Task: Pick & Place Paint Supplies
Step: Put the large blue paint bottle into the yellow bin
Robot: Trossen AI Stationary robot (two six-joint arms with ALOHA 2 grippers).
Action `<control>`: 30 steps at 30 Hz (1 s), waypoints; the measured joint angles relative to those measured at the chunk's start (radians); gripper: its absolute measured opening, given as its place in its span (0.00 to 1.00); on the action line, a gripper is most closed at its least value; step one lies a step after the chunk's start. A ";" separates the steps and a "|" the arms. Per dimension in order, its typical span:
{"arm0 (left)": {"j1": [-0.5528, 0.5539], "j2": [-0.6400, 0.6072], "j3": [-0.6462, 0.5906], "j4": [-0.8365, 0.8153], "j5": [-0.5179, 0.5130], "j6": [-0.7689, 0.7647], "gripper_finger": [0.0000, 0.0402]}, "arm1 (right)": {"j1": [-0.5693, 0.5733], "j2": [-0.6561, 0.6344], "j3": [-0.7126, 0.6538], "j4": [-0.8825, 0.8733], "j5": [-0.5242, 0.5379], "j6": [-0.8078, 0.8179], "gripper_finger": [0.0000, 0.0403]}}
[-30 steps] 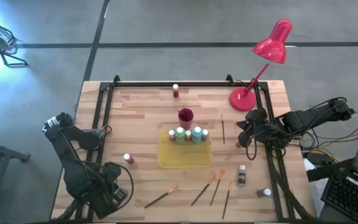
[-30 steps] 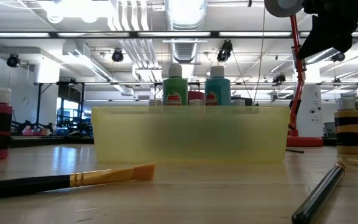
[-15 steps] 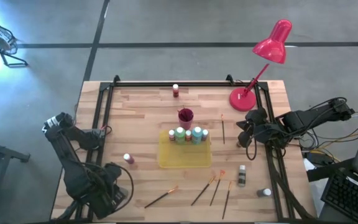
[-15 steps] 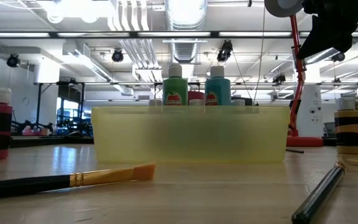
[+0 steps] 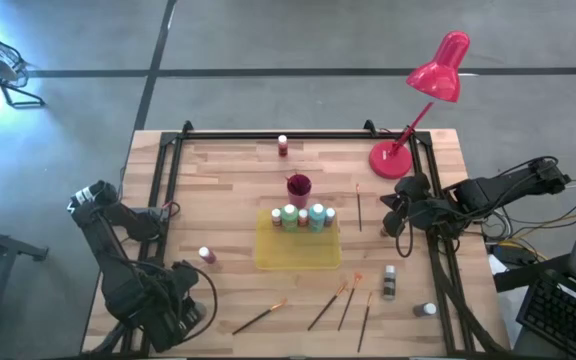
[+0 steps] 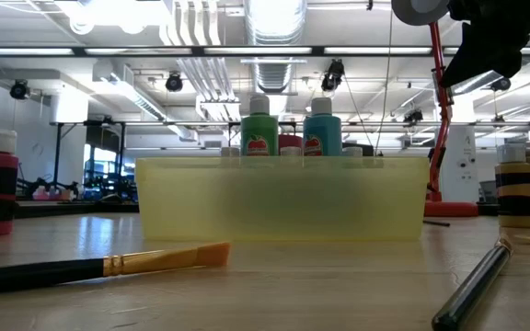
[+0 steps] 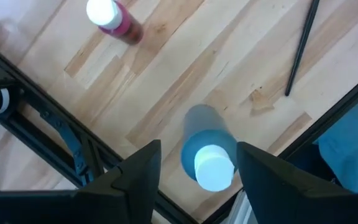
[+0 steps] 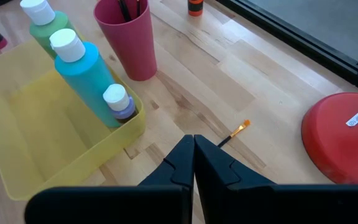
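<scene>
Left gripper (image 7: 194, 171), fingers spread, hovers above a light blue bottle (image 7: 205, 158) at the table's front-left edge (rail close behind); right gripper (image 8: 194, 158), fingers pressed together, waits beside the yellow tray (image 8: 55, 168).

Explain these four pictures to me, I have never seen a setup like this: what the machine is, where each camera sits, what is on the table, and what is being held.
This is a robot with two dark arms at a wooden table. One picture looks straight down, one looks level across the tabletop, and one comes from a camera on each wrist.

The left end effector is at the table's near left corner, its fingers open above a light blue bottle that stands on the wood. The right end effector is shut and holds nothing, waiting at the right edge.

In the middle is a yellow tray with several paint bottles at its far end, and a magenta cup behind it. Loose brushes and more bottles lie around. A red lamp stands at the far right.
</scene>
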 joint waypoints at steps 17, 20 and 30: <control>0.003 -0.011 -0.004 -0.001 0.001 -0.016 0.63 | 0.000 0.000 0.000 0.000 0.000 0.000 0.02; 0.004 -0.011 -0.004 -0.001 -0.028 0.004 0.59 | 0.000 0.000 0.000 0.000 0.000 0.000 0.02; 0.006 -0.013 0.028 -0.001 -0.027 -0.008 0.17 | 0.000 0.000 0.000 0.000 0.000 0.000 0.02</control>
